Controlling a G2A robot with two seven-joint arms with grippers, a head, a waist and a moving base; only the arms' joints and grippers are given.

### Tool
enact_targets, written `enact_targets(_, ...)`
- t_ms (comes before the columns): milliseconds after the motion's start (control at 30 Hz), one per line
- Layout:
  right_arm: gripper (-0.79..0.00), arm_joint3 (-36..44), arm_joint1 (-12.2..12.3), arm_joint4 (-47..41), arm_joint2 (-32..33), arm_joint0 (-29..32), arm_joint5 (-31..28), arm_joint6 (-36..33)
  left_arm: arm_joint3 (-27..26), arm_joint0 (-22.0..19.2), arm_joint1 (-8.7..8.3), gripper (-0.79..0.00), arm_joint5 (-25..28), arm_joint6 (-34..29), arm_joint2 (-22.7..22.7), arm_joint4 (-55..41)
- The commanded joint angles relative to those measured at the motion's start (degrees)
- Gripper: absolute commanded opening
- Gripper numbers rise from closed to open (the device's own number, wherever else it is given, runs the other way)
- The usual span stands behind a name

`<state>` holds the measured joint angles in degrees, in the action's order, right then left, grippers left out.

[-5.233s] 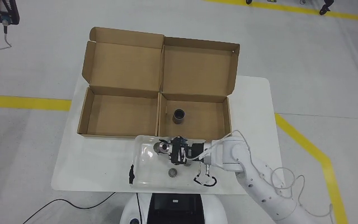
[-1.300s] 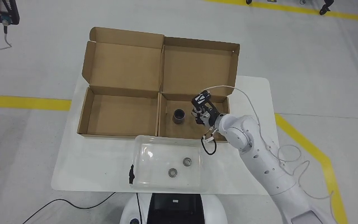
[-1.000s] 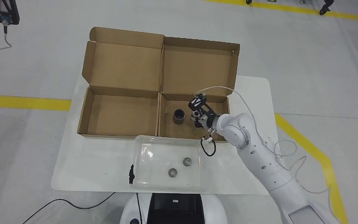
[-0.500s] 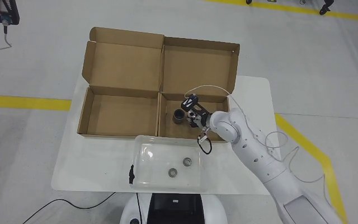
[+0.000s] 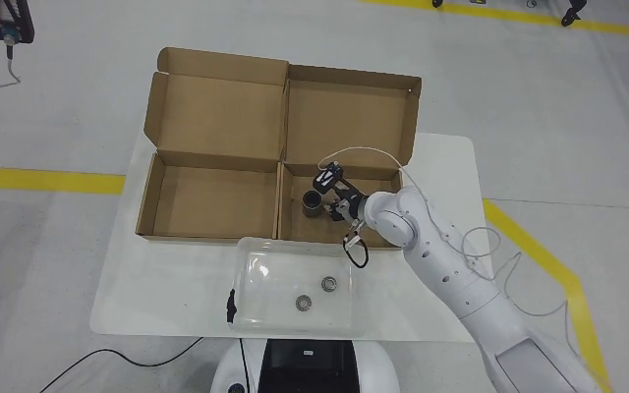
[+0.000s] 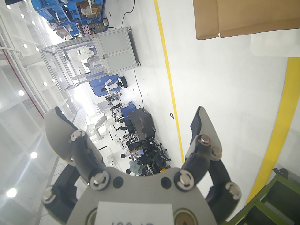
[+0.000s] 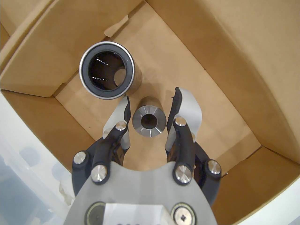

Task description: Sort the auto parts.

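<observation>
While the right gripper (image 7: pixel 151 98) hangs down inside the right-hand cardboard box (image 7: pixel 211 47), a small metal tube (image 7: pixel 149 122) sits between its two fingers. The fingers stand apart from both sides of the tube, so I think the gripper is partly open and has let go of it. The tube stands up straight, low in the box. Its bottom touches the floor of the box. Just beside it stands a bigger tube (image 7: pixel 106 73) with a black ring on top. The two are close but not touching.

The left gripper (image 6: pixel 127 118) is wide open with nothing in it. It points out at the room, away from the desk (image 5: pixel 442 177).

Two little round parts (image 5: pixel 329 285) lie in the clear bin (image 5: pixel 270 295) at the front of the desk.

I think the step right now is putting the small metal tube down in the box. Next, the right gripper should lift straight up, so it does not knock over either tube. After that, the round parts in the bin wait to be sorted.
</observation>
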<state>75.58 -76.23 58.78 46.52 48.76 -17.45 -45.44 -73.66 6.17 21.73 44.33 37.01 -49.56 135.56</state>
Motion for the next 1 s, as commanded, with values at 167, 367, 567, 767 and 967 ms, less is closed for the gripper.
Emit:
enact_targets(167, -0.425, 10.3, 1.5, 3.3, 2.8, 3.9, -0.9, -2.9, 0.0, 0.0, 0.0, 0.0, 0.0, 0.0, 0.0, 0.0)
enact_targets(367, -0.409, 19.2, 2.7, 5.6, 5.2, 8.0, -1.5, -5.3, 0.0, 0.0, 0.0, 0.0, 0.0, 0.0, 0.0, 0.0)
enact_targets(567, -0.403, 27.3, 3.4, 8.2, 5.9, 10.2, -4.6, -5.4, 0.0, 0.0, 0.0, 0.0, 0.0, 0.0, 0.0, 0.0)
enact_targets(767, -0.382, 32.6, 3.8, 8.4, 5.3, 11.4, -10.0, -2.8, 0.0, 0.0, 0.0, 0.0, 0.0, 0.0, 0.0, 0.0)
enact_targets(967, -0.351, 35.1, 4.8, 6.5, 7.4, 13.7, -19.7, 3.8, 0.0, 0.0, 0.0, 0.0, 0.0, 0.0, 0.0, 0.0)
